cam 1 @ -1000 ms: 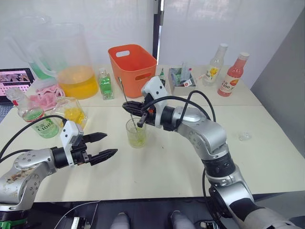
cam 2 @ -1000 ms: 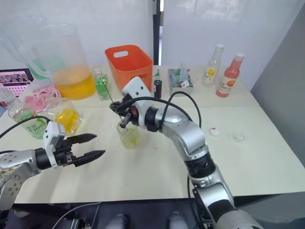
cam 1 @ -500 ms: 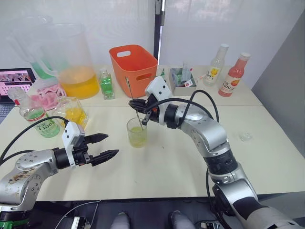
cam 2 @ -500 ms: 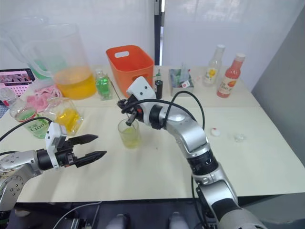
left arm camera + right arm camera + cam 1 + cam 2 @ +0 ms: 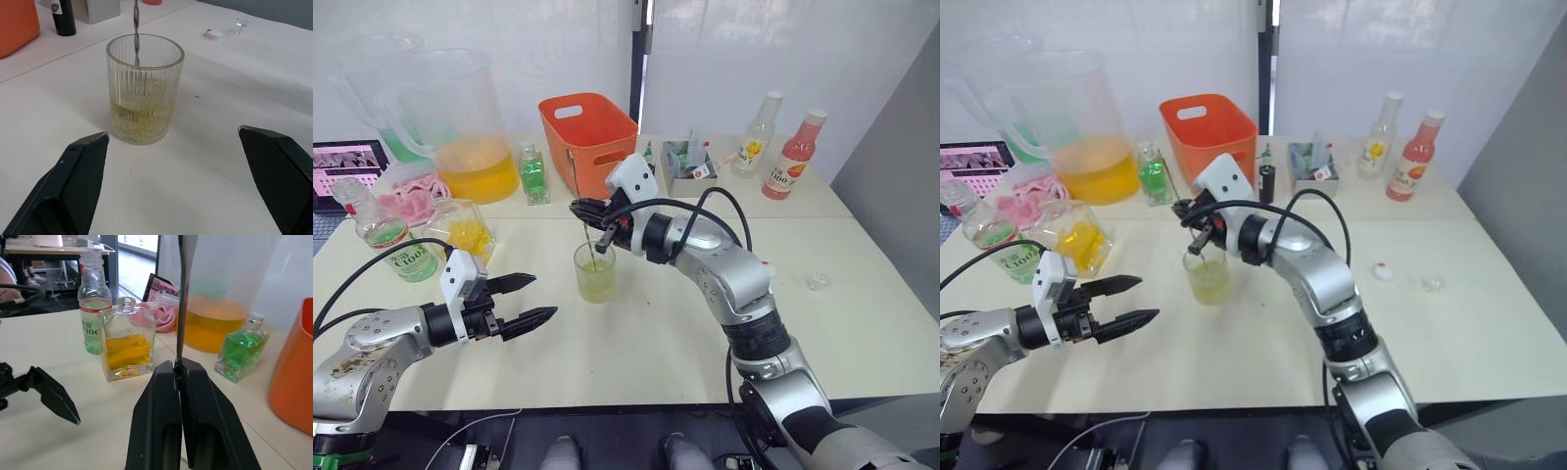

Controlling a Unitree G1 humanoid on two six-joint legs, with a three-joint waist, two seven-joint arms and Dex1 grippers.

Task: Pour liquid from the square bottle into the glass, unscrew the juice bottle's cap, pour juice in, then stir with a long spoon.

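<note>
The ribbed glass (image 5: 594, 272) stands mid-table holding a little yellow-green liquid (image 5: 141, 111). My right gripper (image 5: 598, 228) hovers well above its rim, shut on the long spoon (image 5: 182, 293), whose twisted shaft (image 5: 135, 29) dips into the glass. My left gripper (image 5: 540, 297) is open, low over the table to the left of the glass and apart from it. The square bottle (image 5: 460, 230) with yellow contents and the juice bottle (image 5: 386, 235), uncapped, stand at the far left. The white cap (image 5: 1384, 271) lies on the table to the right.
An orange basket (image 5: 587, 132), a big pitcher of orange liquid (image 5: 475, 147) and a small green bottle (image 5: 530, 176) stand behind the glass. A pink bottle (image 5: 798, 152), a yellow-labelled bottle (image 5: 754, 132) and a box (image 5: 690, 162) sit back right. A clear stopper (image 5: 817, 281) lies near the right edge.
My right gripper shifted the spoon slightly rightward over the glass, then back to the left, the shaft staying in the glass. The left gripper has stayed put.
</note>
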